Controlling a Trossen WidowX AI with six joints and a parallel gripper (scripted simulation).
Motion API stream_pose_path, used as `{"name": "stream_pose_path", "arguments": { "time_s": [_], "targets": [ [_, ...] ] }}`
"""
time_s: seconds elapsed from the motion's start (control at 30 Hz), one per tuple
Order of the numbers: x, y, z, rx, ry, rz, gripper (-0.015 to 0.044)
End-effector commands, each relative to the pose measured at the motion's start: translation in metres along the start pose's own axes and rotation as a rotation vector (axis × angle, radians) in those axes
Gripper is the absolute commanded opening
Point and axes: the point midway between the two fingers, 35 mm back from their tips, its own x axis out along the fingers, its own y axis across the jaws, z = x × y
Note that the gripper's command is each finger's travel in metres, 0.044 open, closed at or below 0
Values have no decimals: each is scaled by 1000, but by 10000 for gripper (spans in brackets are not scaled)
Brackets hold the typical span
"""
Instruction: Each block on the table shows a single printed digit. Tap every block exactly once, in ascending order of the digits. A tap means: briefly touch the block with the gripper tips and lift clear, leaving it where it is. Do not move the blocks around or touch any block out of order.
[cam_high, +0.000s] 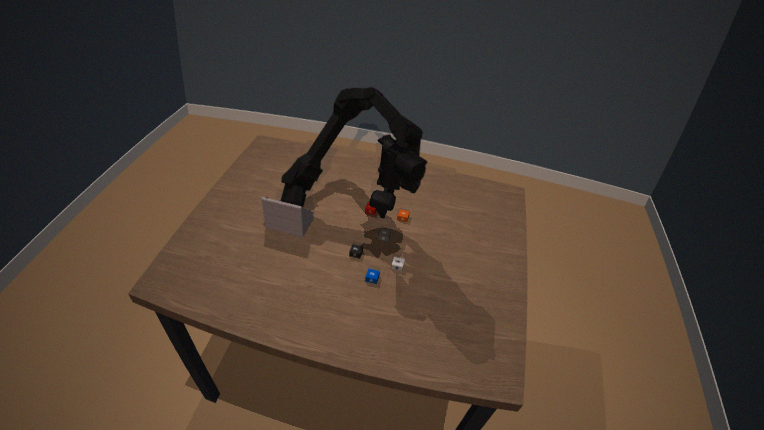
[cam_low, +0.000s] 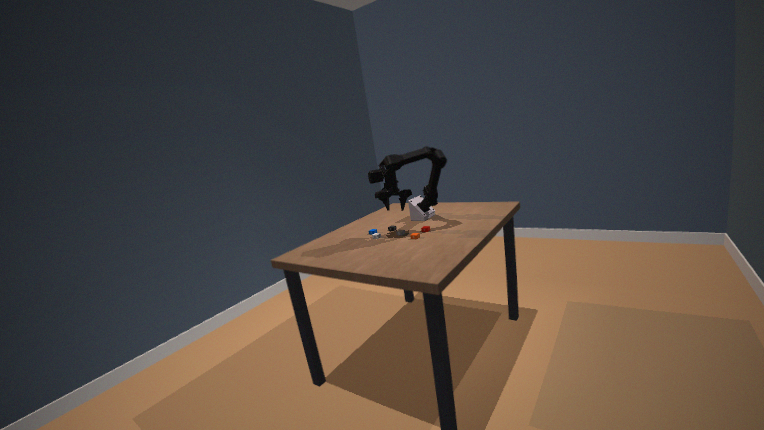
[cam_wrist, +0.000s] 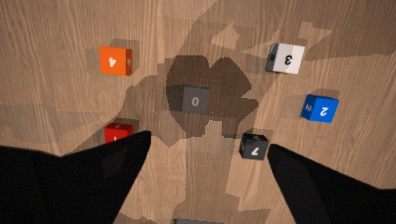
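My gripper (cam_high: 382, 214) (cam_low: 395, 209) (cam_wrist: 210, 143) is open and empty, well above the table. In the wrist view a grey block 0 (cam_high: 384, 234) (cam_low: 402, 232) (cam_wrist: 195, 99) lies in the arm's shadow, ahead of the gap between the fingertips. A red block 1 (cam_high: 370, 209) (cam_low: 425, 228) (cam_wrist: 118, 132) is partly hidden by the left finger. A black block 7 (cam_high: 356, 251) (cam_low: 392, 228) (cam_wrist: 254, 146) shows beside the right fingertip. A blue block 2 (cam_high: 372, 276) (cam_low: 373, 231) (cam_wrist: 320, 109) and white block 3 (cam_high: 397, 263) (cam_low: 376, 235) (cam_wrist: 286, 58) lie right, an orange block 4 (cam_high: 403, 215) (cam_low: 415, 235) (cam_wrist: 115, 61) upper left.
The wooden table (cam_high: 213, 267) (cam_low: 363, 256) carries the blocks close together around the grey one. A pale angled bracket (cam_high: 283, 216) (cam_low: 418, 210) stands at the arm's base. The arm's shadow falls across the table.
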Motion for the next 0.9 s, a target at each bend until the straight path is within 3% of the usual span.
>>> {"name": "stream_pose_path", "arguments": {
  "time_s": [0.0, 0.4, 0.7, 0.87],
  "targets": [
    [-2, 3, 1, 5, -7, 3, 400],
    [-2, 5, 1, 5, -7, 3, 400],
    [-3, 105, -55, 8, -5, 6, 400],
    [-2, 119, -68, 8, -4, 8, 400]
  ]
}}
